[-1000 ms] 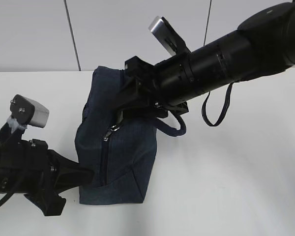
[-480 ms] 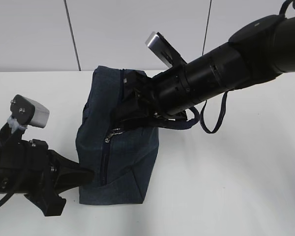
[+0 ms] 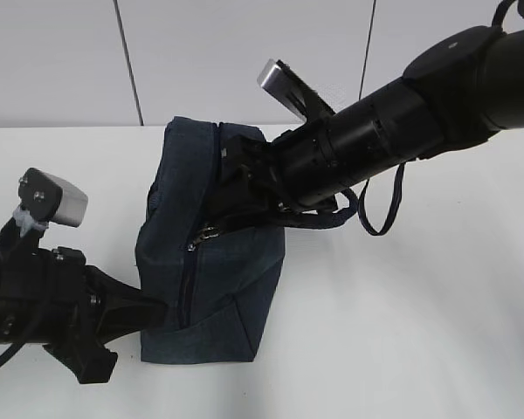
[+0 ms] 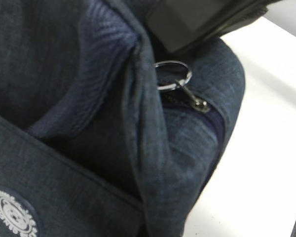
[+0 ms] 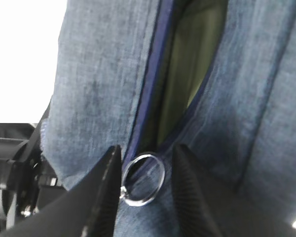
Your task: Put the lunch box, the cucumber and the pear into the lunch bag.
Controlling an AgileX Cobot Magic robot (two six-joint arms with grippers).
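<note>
The lunch bag (image 3: pixel 205 271) is matt woven navy cloth, its ring pull (image 5: pixel 144 179) shiny metal, ribbed black fingers (image 5: pixel 190 192) beside.

— Where's the lunch bag (image 3: pixel 205 262) right now?

— It stands on my bench (image 3: pixel 402 332), left of the middle and reaching back toward the rear edge. It's a boxy, dark navy fabric bag, sagging a little at the near end.

— And the zipper?

— Partly open. In my right wrist view there's a narrow slit with a pale greenish-silver lining (image 5: pixel 187 64) showing inside. The metal ring pull (image 5: pixel 144 180) sits at the end of that slit, between the fingers of my right gripper (image 5: pixel 143 182).

— The handle?

— The padded loop (image 3: pixel 319 216) hangs off the bag's right side.

— Lunch box, cucumber, pear?

— I can't see any of them.
</note>
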